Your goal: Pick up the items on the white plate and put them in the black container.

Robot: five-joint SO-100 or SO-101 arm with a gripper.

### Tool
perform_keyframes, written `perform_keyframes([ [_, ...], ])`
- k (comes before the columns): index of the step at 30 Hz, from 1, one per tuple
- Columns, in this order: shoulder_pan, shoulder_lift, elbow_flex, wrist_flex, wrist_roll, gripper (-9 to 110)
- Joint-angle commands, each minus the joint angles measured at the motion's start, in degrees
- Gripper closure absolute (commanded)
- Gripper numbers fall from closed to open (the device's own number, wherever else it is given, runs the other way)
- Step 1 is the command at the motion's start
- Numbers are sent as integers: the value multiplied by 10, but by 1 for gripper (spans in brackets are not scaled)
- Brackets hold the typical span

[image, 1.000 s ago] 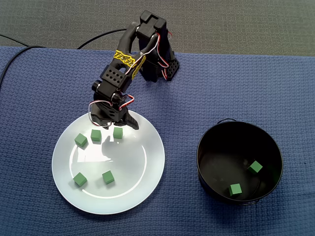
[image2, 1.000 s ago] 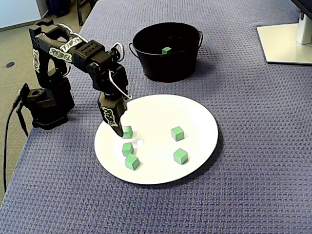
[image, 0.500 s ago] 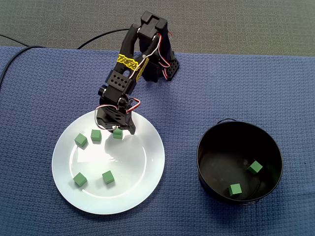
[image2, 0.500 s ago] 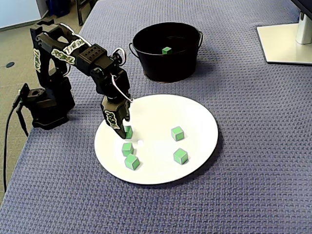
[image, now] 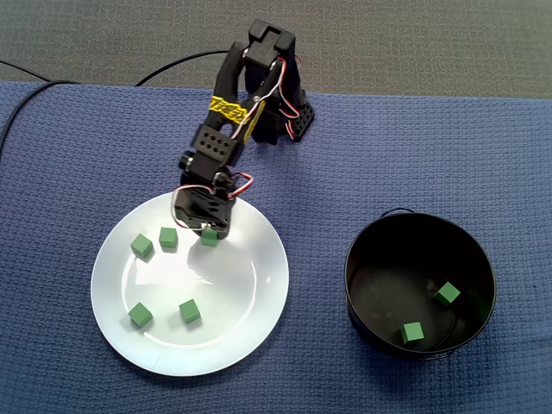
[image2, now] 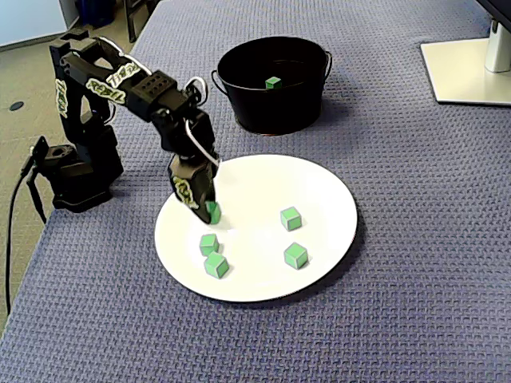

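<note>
The gripper (image: 207,231) is pinching one green cube (image: 210,237) with its fingers closed down snug on it, at roughly 12 o'clock on the white plate (image: 237,297) in a fixed view. Can't tell if the cube is touching the plate or hanging just off it. Four loose cubes (image: 168,237) are sitting on the plate, two around 10-11 o'clock and two down at 6-8. The black container (image: 362,285) is sitting at 3 o'clock from the plate, well apart, holding two dropped cubes (image: 447,293). It's all resting on a blue cloth (image: 388,164).

Green cubes (image: 189,310); white plate (image: 226,289); black container (image: 390,255); blue woven cloth (image: 431,155).
</note>
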Motion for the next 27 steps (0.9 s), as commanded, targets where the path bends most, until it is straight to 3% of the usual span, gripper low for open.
perform_keyframes([
  [1, -68, 100, -84, 87, 148, 101],
  [9, -307, 238, -484, 403, 475, 101],
  [13, -399, 220, -657, 342, 635, 102],
  [16, -452, 195, -654, 263, 713, 102],
  [27, -521, -125, -605, 204, 793, 102],
])
